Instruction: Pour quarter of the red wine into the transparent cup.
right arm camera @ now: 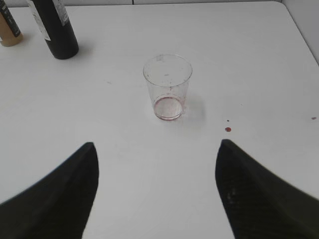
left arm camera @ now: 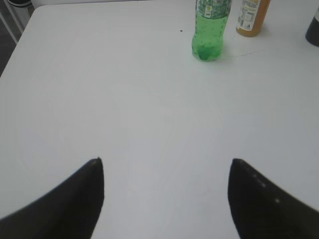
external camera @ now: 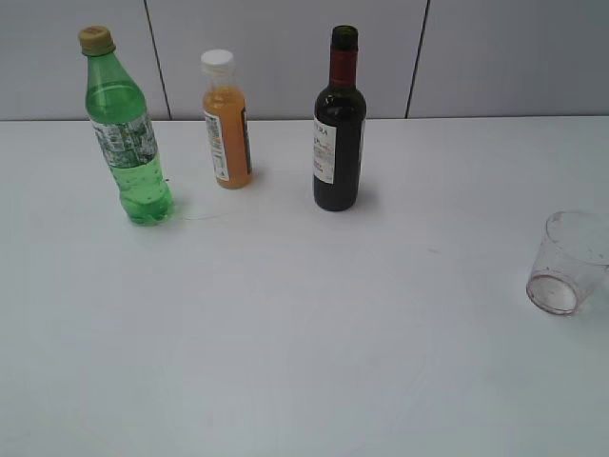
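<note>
The red wine bottle (external camera: 338, 124), dark glass with a red foil neck and white label, stands upright at the back middle of the white table; its lower part shows in the right wrist view (right arm camera: 56, 30) and its edge in the left wrist view (left arm camera: 313, 31). The transparent cup (external camera: 566, 264) stands upright at the right edge, with a reddish stain at its base; it also shows in the right wrist view (right arm camera: 168, 87). My right gripper (right arm camera: 157, 149) is open and empty, short of the cup. My left gripper (left arm camera: 166, 167) is open and empty over bare table. Neither gripper shows in the exterior view.
A green plastic bottle (external camera: 124, 129) stands at the back left and also shows in the left wrist view (left arm camera: 211, 27). An orange juice bottle (external camera: 226, 122) with a white cap stands between it and the wine. Small red drops (right arm camera: 228, 129) lie right of the cup.
</note>
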You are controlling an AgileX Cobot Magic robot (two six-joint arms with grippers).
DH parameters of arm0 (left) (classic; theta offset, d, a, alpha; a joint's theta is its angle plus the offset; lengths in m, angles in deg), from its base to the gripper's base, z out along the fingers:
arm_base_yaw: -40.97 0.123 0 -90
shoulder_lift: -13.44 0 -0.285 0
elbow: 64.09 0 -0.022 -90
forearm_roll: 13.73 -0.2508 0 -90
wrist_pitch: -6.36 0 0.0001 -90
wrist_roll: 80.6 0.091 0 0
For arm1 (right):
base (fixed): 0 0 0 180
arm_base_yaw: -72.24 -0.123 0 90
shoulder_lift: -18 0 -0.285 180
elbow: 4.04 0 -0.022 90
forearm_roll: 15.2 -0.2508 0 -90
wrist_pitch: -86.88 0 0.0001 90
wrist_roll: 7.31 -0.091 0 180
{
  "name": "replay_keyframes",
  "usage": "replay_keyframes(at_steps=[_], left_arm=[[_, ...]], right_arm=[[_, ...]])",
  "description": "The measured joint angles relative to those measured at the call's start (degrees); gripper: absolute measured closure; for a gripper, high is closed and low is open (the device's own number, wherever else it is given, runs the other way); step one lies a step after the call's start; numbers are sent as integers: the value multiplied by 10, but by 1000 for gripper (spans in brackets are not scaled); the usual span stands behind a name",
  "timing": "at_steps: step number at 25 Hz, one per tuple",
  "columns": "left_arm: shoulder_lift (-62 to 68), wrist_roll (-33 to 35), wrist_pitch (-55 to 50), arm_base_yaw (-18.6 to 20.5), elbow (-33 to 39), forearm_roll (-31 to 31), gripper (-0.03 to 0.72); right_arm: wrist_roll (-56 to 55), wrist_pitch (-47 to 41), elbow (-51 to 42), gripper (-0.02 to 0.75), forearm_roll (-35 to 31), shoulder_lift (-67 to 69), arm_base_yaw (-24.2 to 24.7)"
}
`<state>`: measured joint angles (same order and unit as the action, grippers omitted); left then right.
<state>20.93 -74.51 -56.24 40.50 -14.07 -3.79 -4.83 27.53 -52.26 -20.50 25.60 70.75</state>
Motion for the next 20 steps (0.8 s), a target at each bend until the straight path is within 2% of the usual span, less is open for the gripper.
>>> replay_keyframes(at_steps=[9, 13, 16, 20], left_arm=[[0, 0, 0, 0, 0, 0, 104], [0, 0, 0, 0, 0, 0, 104], [0, 0, 0, 0, 0, 0, 104], [0, 0, 0, 0, 0, 0, 103]], right_arm=[[-1, 0, 0, 151, 0, 0, 0], [-1, 5, 3, 89, -1, 0, 0], [-1, 36, 10, 66, 0, 2, 0], [0, 122, 13, 59, 0, 28, 0]])
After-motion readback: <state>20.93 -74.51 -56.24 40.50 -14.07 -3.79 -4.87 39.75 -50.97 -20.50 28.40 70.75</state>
